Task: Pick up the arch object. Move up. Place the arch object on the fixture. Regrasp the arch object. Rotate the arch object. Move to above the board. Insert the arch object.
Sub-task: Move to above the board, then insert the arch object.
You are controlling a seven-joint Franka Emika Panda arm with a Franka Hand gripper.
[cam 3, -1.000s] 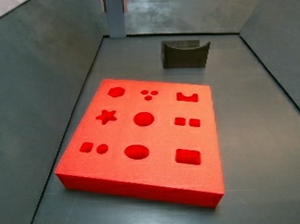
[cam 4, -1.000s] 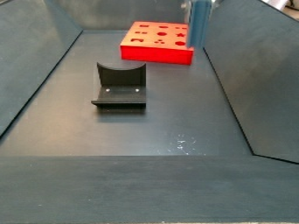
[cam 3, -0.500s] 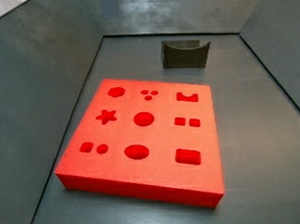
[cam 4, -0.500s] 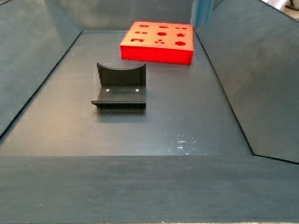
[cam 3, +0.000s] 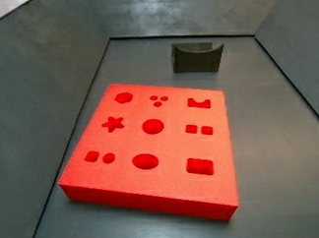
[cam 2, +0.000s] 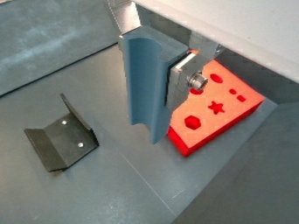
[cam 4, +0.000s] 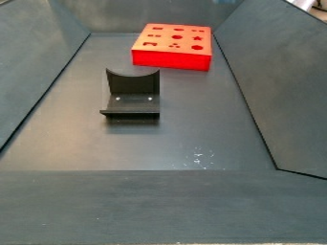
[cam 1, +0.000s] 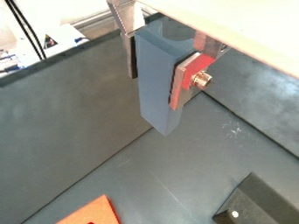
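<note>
My gripper (cam 1: 156, 68) is shut on the arch object (cam 1: 162, 96), a pale blue-grey oblong block that hangs upright between the silver fingers (cam 1: 184, 80). Both wrist views show it, with a curved hollow along one face (cam 2: 142, 87), held high above the floor by the gripper (cam 2: 156, 77). The red board (cam 3: 156, 141) with its shaped cutouts lies flat on the floor in both side views (cam 4: 173, 46) and below the block in a wrist view (cam 2: 218, 109). The dark fixture (cam 3: 196, 57) stands beyond the board. Gripper and block are out of both side views.
The fixture also shows in a side view (cam 4: 130, 93) and in both wrist views (cam 2: 61, 143) (cam 1: 260, 206). Sloping grey walls (cam 3: 48, 66) enclose the grey floor (cam 4: 153, 144) on all sides. A corner of the board shows in a wrist view (cam 1: 91, 214).
One second ago the arm with the blue block showed at the top edge of both side views. It has risen out of those views since.
</note>
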